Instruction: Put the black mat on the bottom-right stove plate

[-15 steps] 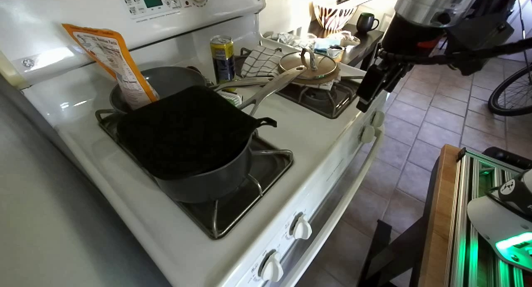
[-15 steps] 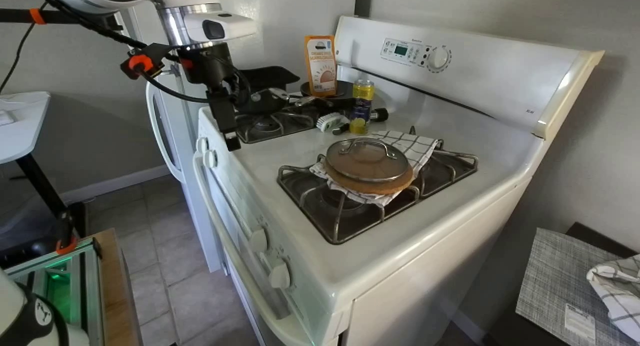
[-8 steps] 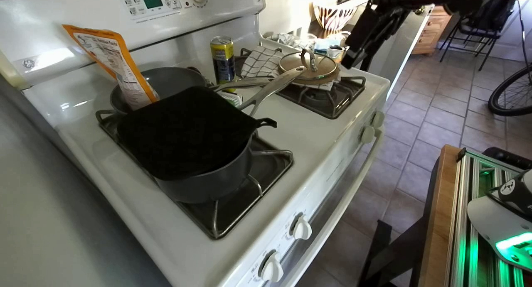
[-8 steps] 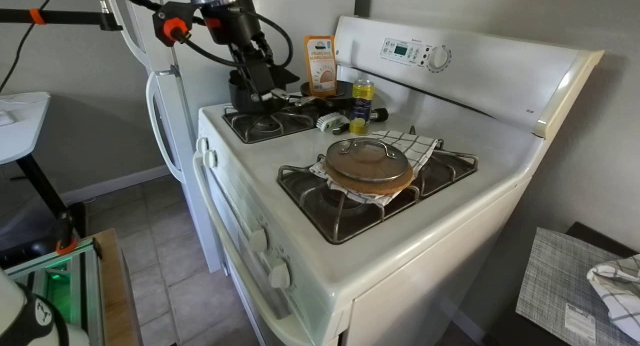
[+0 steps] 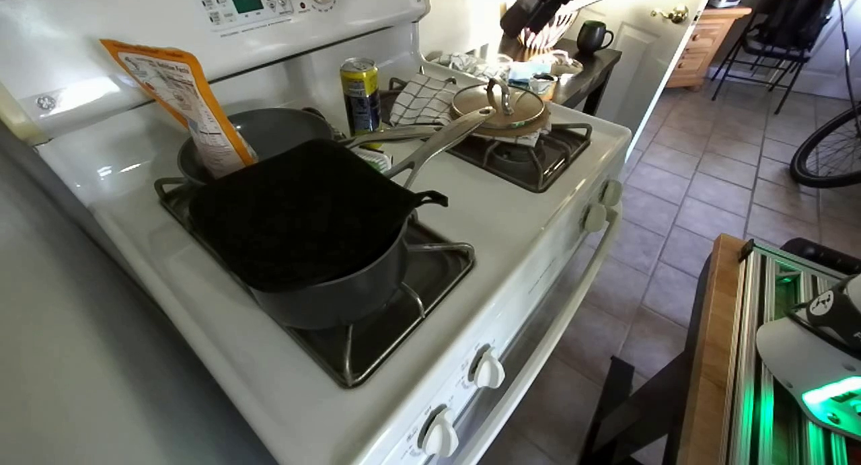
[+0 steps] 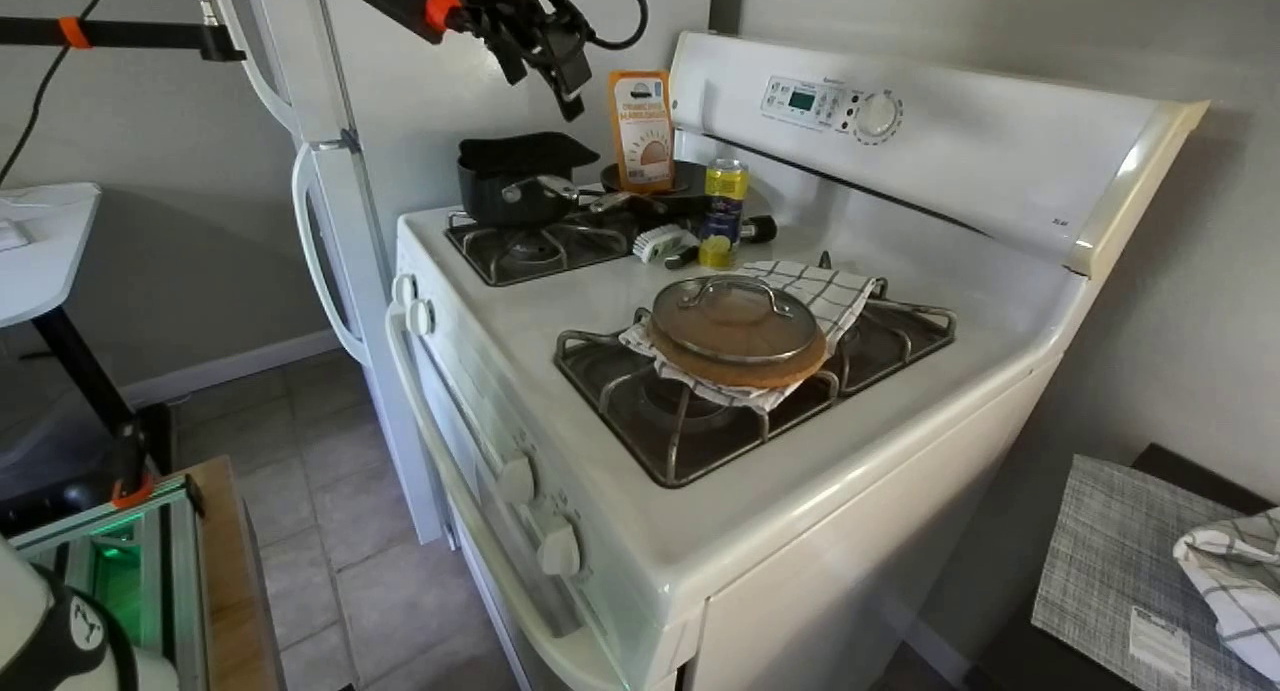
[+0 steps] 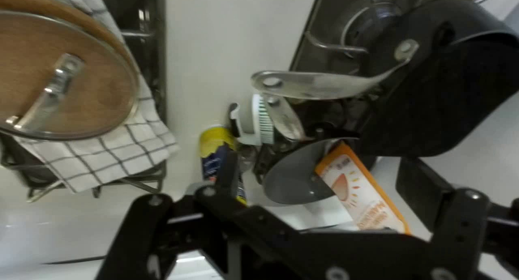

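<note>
The black mat lies flat across the top of the grey pot on the front left burner, with a loop at its corner sticking out. It also shows on the pot in an exterior view and at the right of the wrist view. The bottom-right stove plate is partly covered by a towel, a round wooden board and a glass lid. My gripper is open with nothing between its fingers. It hangs high above the stove, apart from the mat, in both exterior views.
An orange printed packet stands in a grey pan behind the pot. A yellow can and a brush stand mid-stove. Metal handles reach toward the middle. A checked towel lies under the lid.
My gripper has risen from low at the stove's front and moved back over the stove. The mat, pot, lid and packet have stayed in place.
</note>
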{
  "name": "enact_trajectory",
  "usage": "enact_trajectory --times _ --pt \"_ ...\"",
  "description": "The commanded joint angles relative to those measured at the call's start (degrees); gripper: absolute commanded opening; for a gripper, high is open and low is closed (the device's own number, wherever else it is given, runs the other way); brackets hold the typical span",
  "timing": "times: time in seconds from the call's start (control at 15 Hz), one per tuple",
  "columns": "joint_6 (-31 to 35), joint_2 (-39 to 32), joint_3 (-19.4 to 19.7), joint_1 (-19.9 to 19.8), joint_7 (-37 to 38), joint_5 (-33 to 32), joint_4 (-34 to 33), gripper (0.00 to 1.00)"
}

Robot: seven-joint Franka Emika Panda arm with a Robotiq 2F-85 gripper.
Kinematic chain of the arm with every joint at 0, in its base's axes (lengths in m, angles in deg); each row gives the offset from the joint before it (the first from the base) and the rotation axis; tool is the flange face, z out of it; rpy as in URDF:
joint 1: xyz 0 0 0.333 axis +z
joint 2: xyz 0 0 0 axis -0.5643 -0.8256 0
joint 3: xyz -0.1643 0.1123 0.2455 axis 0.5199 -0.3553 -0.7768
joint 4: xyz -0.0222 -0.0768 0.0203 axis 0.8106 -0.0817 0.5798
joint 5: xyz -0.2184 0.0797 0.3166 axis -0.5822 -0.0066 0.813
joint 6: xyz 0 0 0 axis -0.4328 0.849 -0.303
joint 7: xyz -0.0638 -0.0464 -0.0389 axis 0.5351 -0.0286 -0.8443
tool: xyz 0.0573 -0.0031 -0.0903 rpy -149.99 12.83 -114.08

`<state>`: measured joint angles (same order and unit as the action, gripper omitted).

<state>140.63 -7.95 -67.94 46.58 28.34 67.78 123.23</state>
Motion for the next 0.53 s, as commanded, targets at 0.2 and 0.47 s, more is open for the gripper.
enact_trajectory --times 0.2,0.47 --pt "0.05 -2.58 0.98 4.32 -4.51 5.36 -2.95 1.0" --pt "7.82 -5.8 2.89 7.24 -8.44 10.77 -3.06 1.0"
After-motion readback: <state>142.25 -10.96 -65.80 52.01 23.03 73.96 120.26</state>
